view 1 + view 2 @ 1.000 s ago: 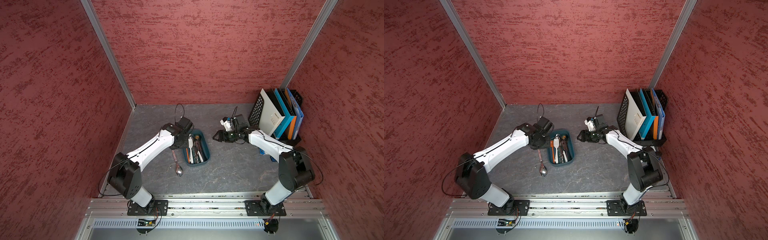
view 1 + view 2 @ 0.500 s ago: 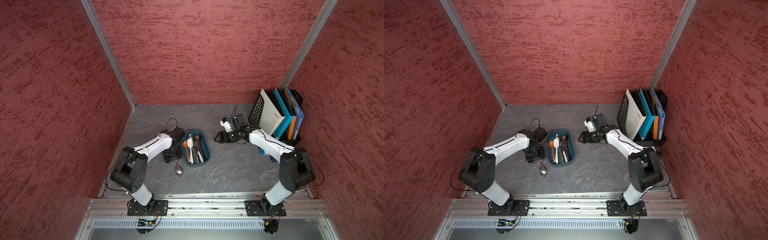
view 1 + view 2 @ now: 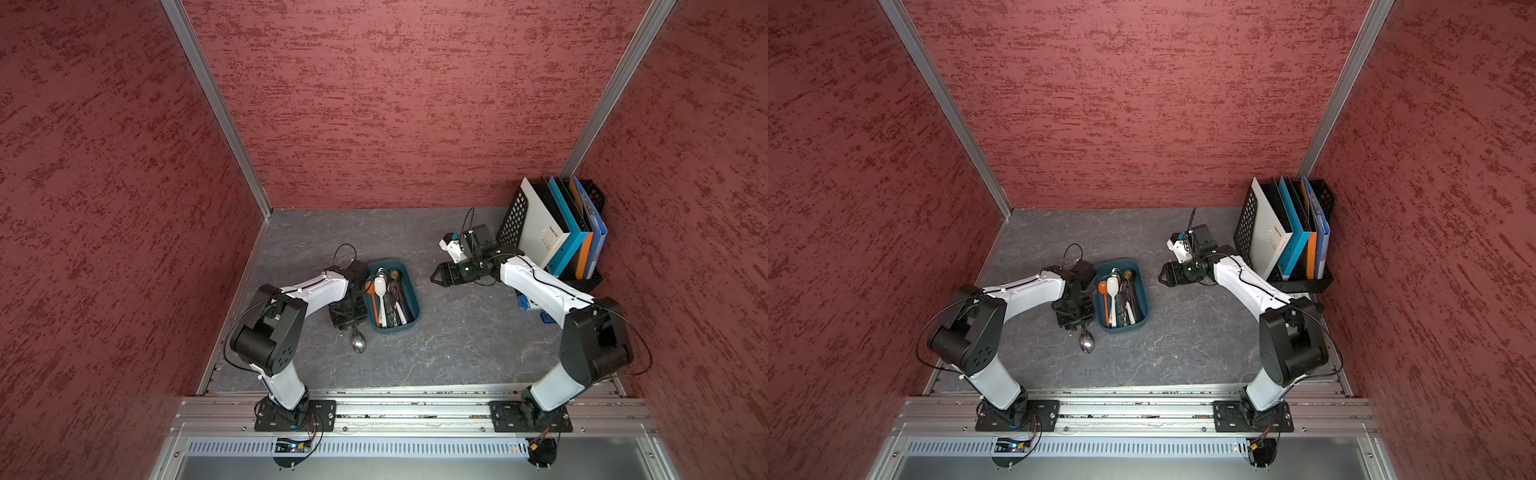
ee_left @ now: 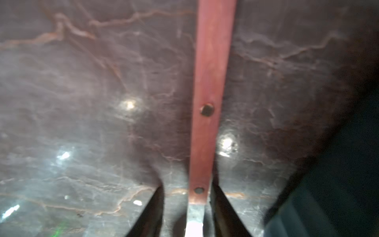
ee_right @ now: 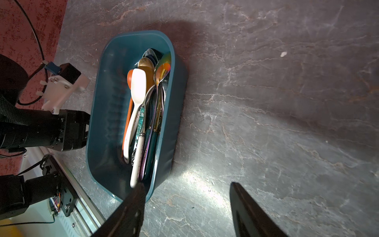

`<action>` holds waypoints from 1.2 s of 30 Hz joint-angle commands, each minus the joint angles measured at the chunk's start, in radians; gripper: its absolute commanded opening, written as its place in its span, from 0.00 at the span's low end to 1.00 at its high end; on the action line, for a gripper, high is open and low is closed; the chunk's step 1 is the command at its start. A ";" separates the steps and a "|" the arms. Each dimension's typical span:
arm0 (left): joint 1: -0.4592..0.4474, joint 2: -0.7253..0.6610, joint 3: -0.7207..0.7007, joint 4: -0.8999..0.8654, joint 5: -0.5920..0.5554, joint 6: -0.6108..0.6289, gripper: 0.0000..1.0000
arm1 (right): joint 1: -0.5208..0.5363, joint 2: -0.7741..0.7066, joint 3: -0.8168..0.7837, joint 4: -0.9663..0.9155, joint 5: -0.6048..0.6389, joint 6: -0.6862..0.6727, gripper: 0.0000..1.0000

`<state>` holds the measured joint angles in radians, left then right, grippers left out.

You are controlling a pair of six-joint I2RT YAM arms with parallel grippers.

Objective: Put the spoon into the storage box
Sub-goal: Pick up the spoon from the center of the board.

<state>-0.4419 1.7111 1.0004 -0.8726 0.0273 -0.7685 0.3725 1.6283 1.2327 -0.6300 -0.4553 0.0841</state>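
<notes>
1. Top view: the spoon lies on the table just left of the storage box, its bowl past the box's near end.
2. The left gripper straddles the handle, fingers parted, not clamped.
3. Right of the box, the right gripper hovers with jaws apart, empty.

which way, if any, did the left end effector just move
Yes, the left end effector came nearer the base along the storage box, over the spoon.

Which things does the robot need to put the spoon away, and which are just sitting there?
Needed: spoon on the table, storage box, left gripper.

Just sitting there: file rack with folders, right gripper, other spoons in the box.
</notes>
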 commanded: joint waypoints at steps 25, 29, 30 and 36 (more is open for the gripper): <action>0.013 -0.147 0.059 -0.178 -0.057 0.441 0.01 | 0.034 -0.081 -0.124 0.098 -0.104 -0.428 0.60; 0.002 -0.195 0.089 -0.184 -0.033 0.513 0.01 | 0.041 -0.064 -0.098 0.082 -0.170 -0.448 0.56; -0.003 -0.199 0.099 -0.189 -0.033 0.528 0.01 | 0.045 -0.058 -0.087 0.080 -0.181 -0.432 0.56; -0.068 -0.223 0.168 -0.197 -0.039 0.646 0.01 | 0.046 0.006 -0.022 0.136 -0.305 -0.090 0.53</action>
<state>-0.4774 1.5185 1.1294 -1.0573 -0.0063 -0.2195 0.4118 1.6062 1.1698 -0.5526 -0.6525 -0.1860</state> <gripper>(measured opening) 0.141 0.534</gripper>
